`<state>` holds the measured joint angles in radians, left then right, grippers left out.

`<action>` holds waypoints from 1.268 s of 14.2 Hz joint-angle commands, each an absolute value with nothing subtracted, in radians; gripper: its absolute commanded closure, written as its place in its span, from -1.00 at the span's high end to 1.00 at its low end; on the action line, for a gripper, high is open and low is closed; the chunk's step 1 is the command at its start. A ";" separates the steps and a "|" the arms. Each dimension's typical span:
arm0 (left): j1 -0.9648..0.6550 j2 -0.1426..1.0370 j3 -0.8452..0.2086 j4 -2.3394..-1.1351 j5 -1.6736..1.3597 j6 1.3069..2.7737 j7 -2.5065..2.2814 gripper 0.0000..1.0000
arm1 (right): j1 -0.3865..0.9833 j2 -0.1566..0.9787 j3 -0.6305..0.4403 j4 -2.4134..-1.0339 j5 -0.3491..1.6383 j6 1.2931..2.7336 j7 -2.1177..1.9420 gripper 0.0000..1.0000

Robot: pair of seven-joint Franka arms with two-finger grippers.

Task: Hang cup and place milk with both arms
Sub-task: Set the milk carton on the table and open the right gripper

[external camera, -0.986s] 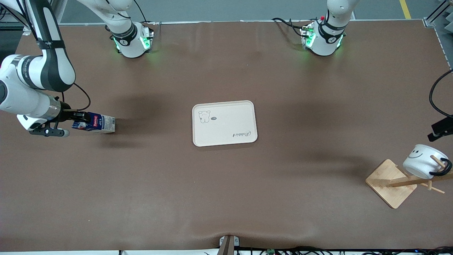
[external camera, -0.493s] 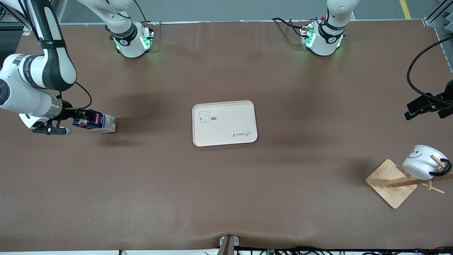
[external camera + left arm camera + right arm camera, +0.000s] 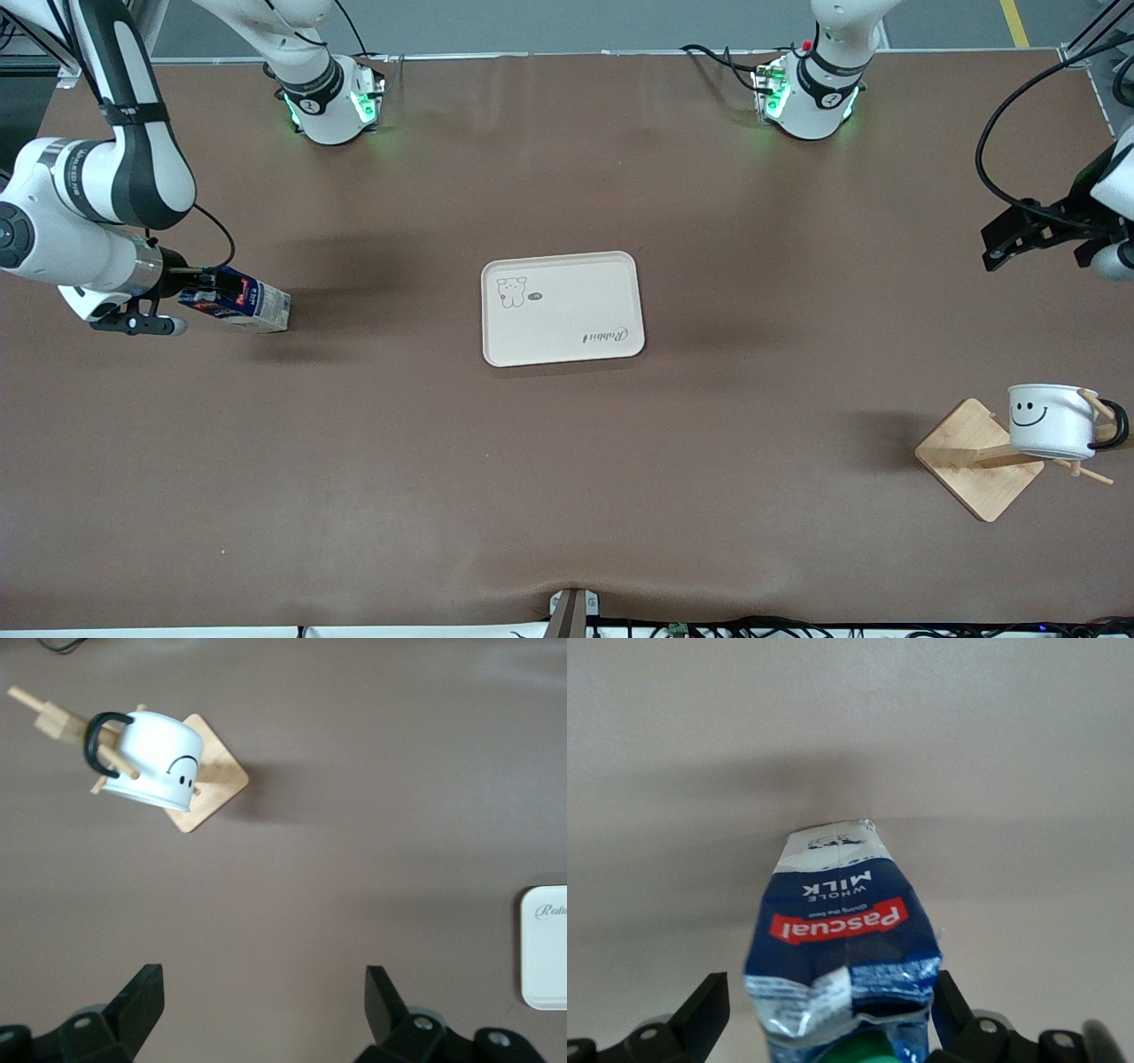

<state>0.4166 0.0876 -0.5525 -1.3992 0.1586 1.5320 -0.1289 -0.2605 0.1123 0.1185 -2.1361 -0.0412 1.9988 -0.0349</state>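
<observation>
The milk (image 3: 237,301), a dark blue carton, stands upright on the table near the right arm's end. My right gripper (image 3: 197,286) is open, at the carton's cap end. In the right wrist view its fingers straddle the milk (image 3: 837,921), with the green cap between them. The cup (image 3: 1048,420), white with a smiley, hangs by its black handle on a peg of the wooden rack (image 3: 979,461). My left gripper (image 3: 997,244) is open and empty in the air, over bare table farther from the front camera than the rack. The left wrist view shows the cup (image 3: 151,757) well apart from the left gripper (image 3: 261,979).
A cream tray (image 3: 563,307) with a bear drawing lies flat at the table's middle, between the milk and the rack; its corner shows in the left wrist view (image 3: 545,948). The rack stands close to the table's edge at the left arm's end.
My left gripper has moved up and away from the rack. The cup has swung from tilted to hanging level, smiley toward the front camera. My right gripper has crept slightly sideways at the milk.
</observation>
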 commanded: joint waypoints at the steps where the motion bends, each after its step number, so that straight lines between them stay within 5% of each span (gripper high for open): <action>1: 0.252 0.017 -0.357 -1.417 0.103 1.493 -0.123 1.00 | -0.253 0.121 0.121 -2.002 -0.026 1.866 -0.038 1.00; 4: 0.082 -0.032 -0.163 -1.451 0.063 1.462 -0.114 1.00 | -0.233 0.237 0.124 -1.724 -0.025 1.687 -0.048 1.00; 7: 0.043 -0.075 -0.105 -1.500 0.026 1.463 -0.107 1.00 | -0.183 0.356 0.127 -1.420 -0.035 1.469 -0.046 1.00; 11: 0.006 -0.103 -0.058 -1.522 0.012 1.454 -0.120 1.00 | -0.127 0.327 0.132 -1.287 -0.026 1.353 -0.023 1.00; 15: 0.008 -0.081 -0.061 -1.519 -0.012 1.451 -0.121 1.00 | -0.118 0.051 0.121 -1.492 0.032 1.420 0.040 1.00; 18: 0.003 -0.068 -0.063 -1.508 -0.011 1.450 -0.127 1.00 | -0.118 -0.136 0.100 -1.762 0.034 1.615 0.041 1.00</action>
<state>0.0156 -0.0697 -0.0731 -1.5139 0.0058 1.4562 -0.1190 -0.1169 0.0242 0.1239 -1.5132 0.0168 1.4779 0.0311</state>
